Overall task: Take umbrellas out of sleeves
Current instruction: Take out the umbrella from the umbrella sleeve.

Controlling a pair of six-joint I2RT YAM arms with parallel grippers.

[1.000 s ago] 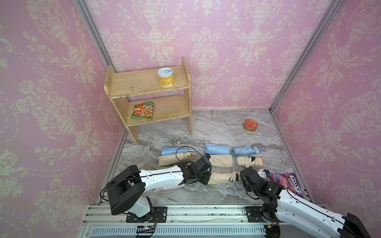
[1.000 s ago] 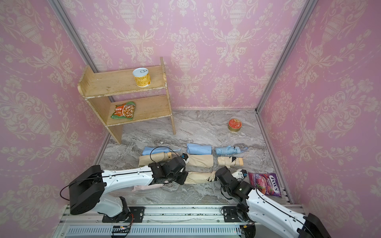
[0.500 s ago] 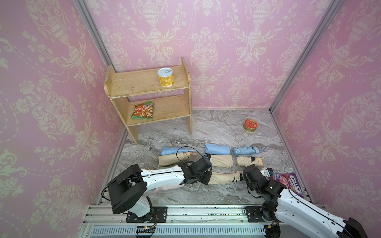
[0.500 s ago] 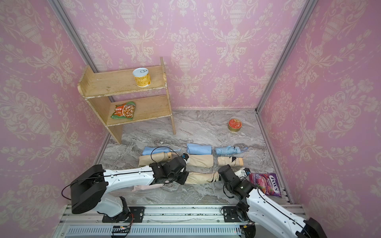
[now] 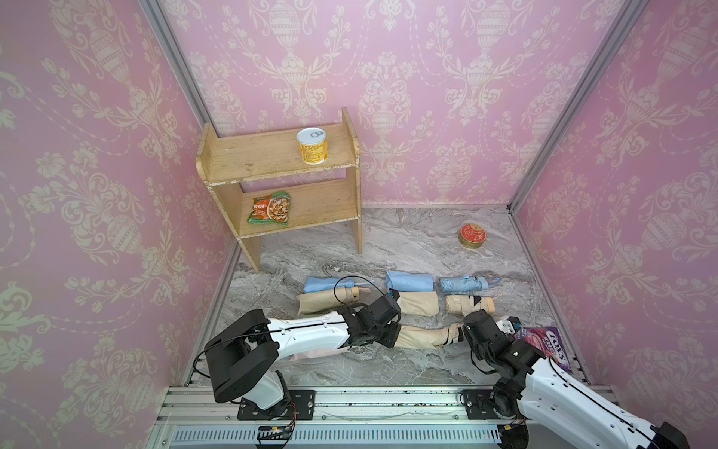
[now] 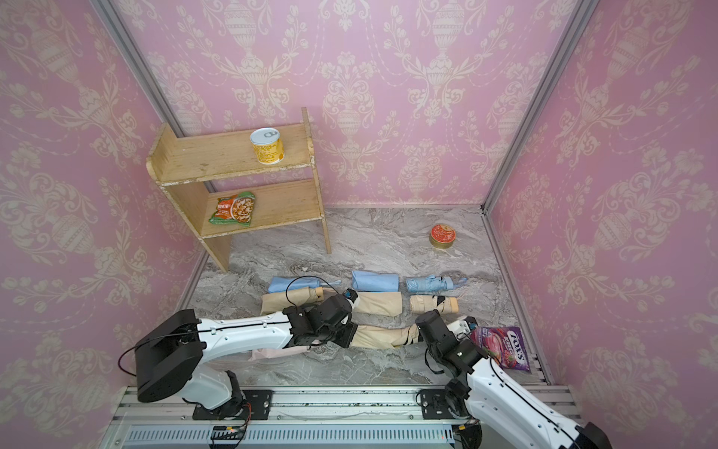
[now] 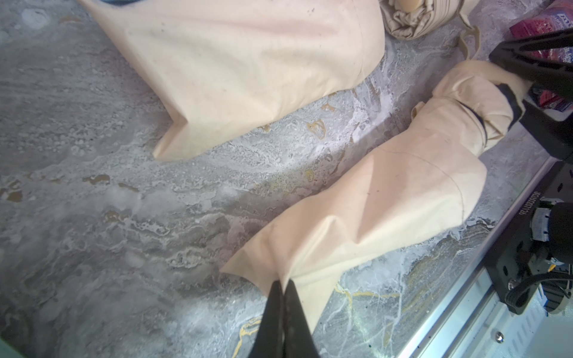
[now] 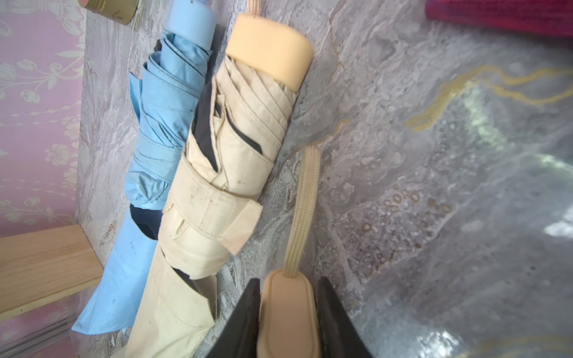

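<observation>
Mid-extraction: L jaws pinched shut on smooth beige fabric sleeve (image 7: 372,201) end, R jaws clamping beige pleated umbrella (image 7: 468,99) by stubby handle (image 8: 290,316). Next: pull apart along axis, w/o slip.

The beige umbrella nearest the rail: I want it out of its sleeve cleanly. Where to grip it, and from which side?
By its stubby handle, coming from the end opposite the sleeve: it is the rigid part poking out, lying flat. The right gripper is shut on it there; the left gripper pinches the sleeve's closed end.

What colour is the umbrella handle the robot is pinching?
Pale peach-yellow; the handle shows best in the right wrist view.
</observation>
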